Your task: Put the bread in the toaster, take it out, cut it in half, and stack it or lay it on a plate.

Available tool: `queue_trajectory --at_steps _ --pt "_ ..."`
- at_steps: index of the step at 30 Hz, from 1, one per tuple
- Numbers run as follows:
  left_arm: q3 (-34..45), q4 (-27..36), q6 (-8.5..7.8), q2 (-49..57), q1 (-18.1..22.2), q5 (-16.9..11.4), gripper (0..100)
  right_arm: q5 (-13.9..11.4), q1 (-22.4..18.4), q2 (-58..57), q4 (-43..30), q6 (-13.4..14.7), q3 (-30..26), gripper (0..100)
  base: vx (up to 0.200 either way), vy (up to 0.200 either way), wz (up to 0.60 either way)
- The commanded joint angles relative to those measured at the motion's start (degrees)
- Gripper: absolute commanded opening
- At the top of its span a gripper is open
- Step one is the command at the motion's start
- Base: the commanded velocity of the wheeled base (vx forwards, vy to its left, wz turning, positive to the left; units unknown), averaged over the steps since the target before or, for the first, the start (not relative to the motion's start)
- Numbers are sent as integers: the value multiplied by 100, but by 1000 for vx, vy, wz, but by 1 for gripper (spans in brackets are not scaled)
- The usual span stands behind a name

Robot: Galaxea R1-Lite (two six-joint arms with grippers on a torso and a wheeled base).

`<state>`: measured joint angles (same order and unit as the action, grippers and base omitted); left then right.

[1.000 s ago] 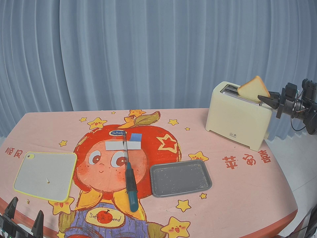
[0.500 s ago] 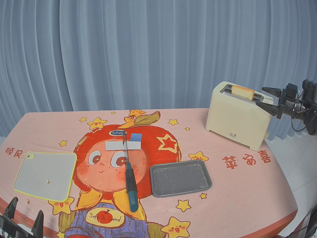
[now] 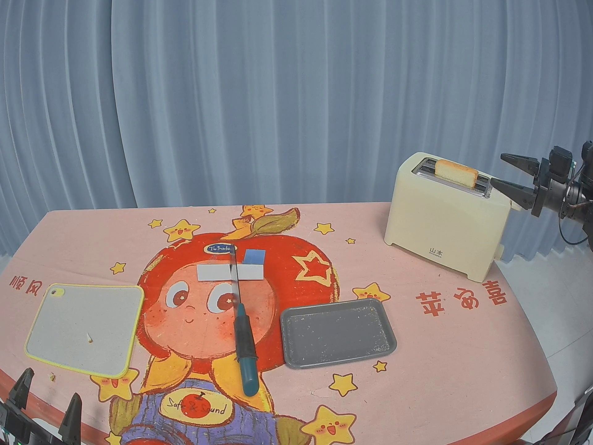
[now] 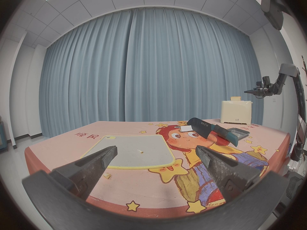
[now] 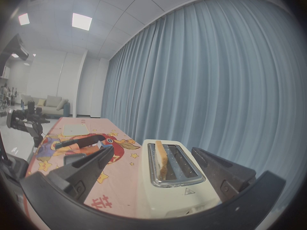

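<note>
The right gripper (image 3: pixel 499 169) has let go and pulled back, jaws wide open and holding nothing, so the bread (image 3: pixel 456 172) now sits down in the toaster (image 3: pixel 441 217), ready to toast.

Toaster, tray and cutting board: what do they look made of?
Toaster: cream shell, smooth with a soft sheen, likely plastic; its slot surround looks like bright metal.
Tray: dark grey, dull finish, thin raised rim, probably coated metal.
Cutting board: pale matte face with a yellow-green edge band, likely plastic.
</note>
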<state>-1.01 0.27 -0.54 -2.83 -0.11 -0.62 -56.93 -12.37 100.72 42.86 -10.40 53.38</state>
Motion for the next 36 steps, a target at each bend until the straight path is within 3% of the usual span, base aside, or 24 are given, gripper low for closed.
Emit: queue_trajectory --at_steps 1,6,10,12,13,24,27,30,35,36 --pt "92 0 1 -7 2 1 100 50 51 -993 12 469 -671 100 0 0 0" --pt "92 0 1 -7 2 1 100 138 77 -1599 12 741 -1269 100 0 0 0" --pt "92 0 1 -7 2 1 100 587 95 -1907 3 767 -1664 100 0 0 0" --pt "92 0 1 -7 2 1 100 587 95 -1907 3 767 -1664 100 0 0 0" --pt "92 0 1 -7 2 1 100 754 95 -2021 12 820 -1911 100 0 0 0" --pt "92 0 1 -7 2 1 100 824 165 -2487 3 1409 -2412 100 0 0 0" --pt "92 0 1 -7 2 1 100 956 200 -2478 3 1418 -2491 100 0 0 0" --pt "92 0 1 -7 2 1 100 1263 244 -2487 3 1427 -2605 100 0 0 0" --pt "92 0 1 -7 2 1 100 1342 332 -2584 -6 1506 -2921 100 0 0 0" --pt "92 0 1 -7 2 1 100 1386 394 -2566 12 1514 -2912 0 0 0 0"
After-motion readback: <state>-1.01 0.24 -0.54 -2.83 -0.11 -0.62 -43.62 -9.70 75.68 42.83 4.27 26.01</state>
